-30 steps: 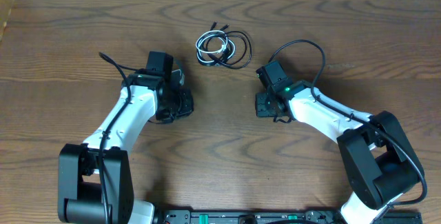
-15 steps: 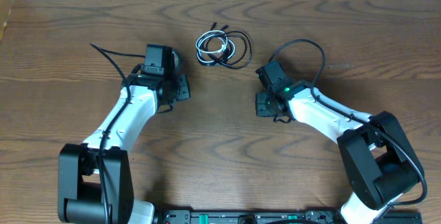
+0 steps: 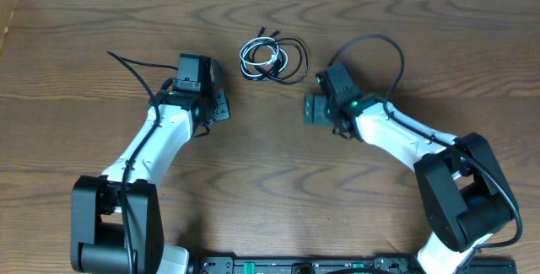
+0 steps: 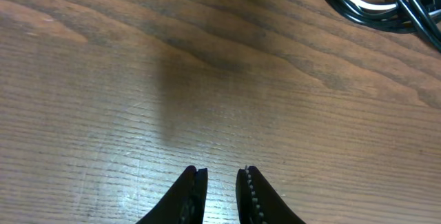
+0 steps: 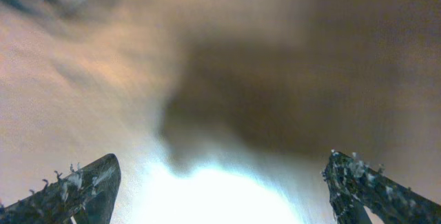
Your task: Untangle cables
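While my left end effector (image 4: pixel 222 174) is narrow and my right end effector (image 5: pixel 220 158) wide, pinching several cables (image 3: pixel 268 67) together could tighten knots.

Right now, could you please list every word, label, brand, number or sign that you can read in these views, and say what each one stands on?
None: no word, label, brand, number or sign can be read in any view.
The cables and the table show no lettering.
The rail at the overhead view's bottom edge is too small to read, and the right wrist view is blurred.
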Controlling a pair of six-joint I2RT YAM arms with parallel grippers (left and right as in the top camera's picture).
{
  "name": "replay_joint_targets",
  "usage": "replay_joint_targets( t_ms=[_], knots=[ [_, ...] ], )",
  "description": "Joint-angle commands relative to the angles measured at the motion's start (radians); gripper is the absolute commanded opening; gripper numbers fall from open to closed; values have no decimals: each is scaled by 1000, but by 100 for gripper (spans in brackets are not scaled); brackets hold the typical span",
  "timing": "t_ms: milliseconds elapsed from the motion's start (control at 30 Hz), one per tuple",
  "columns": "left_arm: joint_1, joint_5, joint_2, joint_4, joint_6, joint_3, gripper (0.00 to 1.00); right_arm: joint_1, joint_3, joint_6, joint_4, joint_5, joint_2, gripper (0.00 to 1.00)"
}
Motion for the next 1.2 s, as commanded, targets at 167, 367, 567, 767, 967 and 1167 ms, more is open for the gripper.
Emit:
replay_joint_targets(
  t_ms=[167, 367, 567, 767, 967, 1167],
  knots=[
    [-2, -24, 10, 5, -9, -2, 11, 0, 46, 3, 239, 13, 8, 97],
    [-3, -22, 10, 4, -84, -2, 7, 0, 46, -2, 312, 61, 18, 99],
    [-3, -4, 10, 5, -96, -2, 8, 0, 46, -12, 432, 90, 63, 99],
    [-2, -4, 10, 5, -96, -2, 8, 1, 46, -12, 513, 76, 130, 99],
    [-2, -4, 10, 6, -96, -2, 8, 0, 46, -12, 513, 60, 187, 99],
    [-2, -4, 10, 6, -96, -2, 8, 0, 46, -14, 517, 60, 183, 99]
  ],
)
